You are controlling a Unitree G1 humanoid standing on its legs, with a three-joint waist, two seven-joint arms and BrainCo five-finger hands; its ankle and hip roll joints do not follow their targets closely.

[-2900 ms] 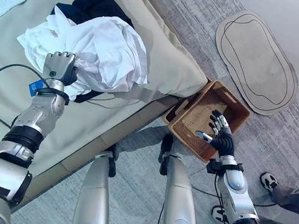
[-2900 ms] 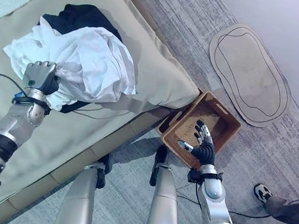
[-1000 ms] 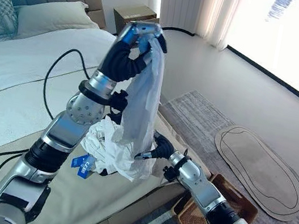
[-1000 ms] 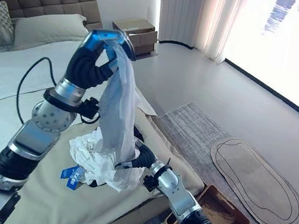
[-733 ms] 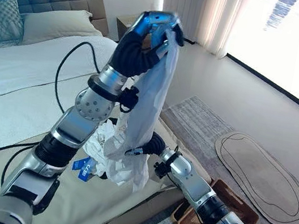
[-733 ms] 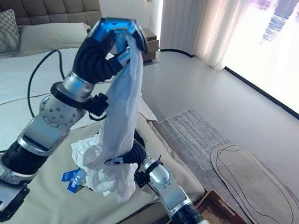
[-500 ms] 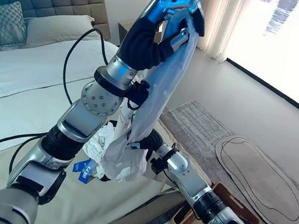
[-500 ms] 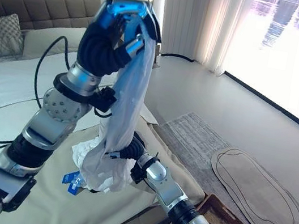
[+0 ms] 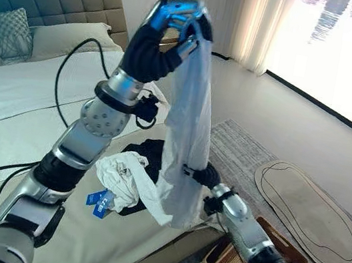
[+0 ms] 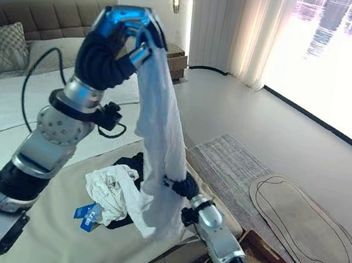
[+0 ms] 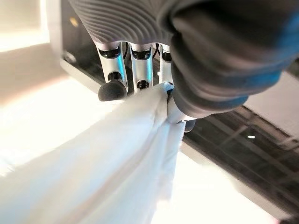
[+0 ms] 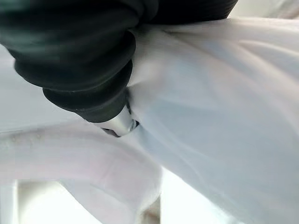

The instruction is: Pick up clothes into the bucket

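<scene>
- A white garment (image 9: 185, 148) is held high above the bed (image 9: 4, 109), hanging in a long drape; its top is pinched in the curled fingers of the left hand (image 9: 173, 26).
- Its lower part is met by the right hand (image 9: 206, 176) at the bed's edge; whether those fingers are curled cannot be told.
- White and dark clothes (image 9: 129, 178) lie on the bed beneath; a woven basket (image 9: 285, 247) stands on the floor beside the bed.
</scene>
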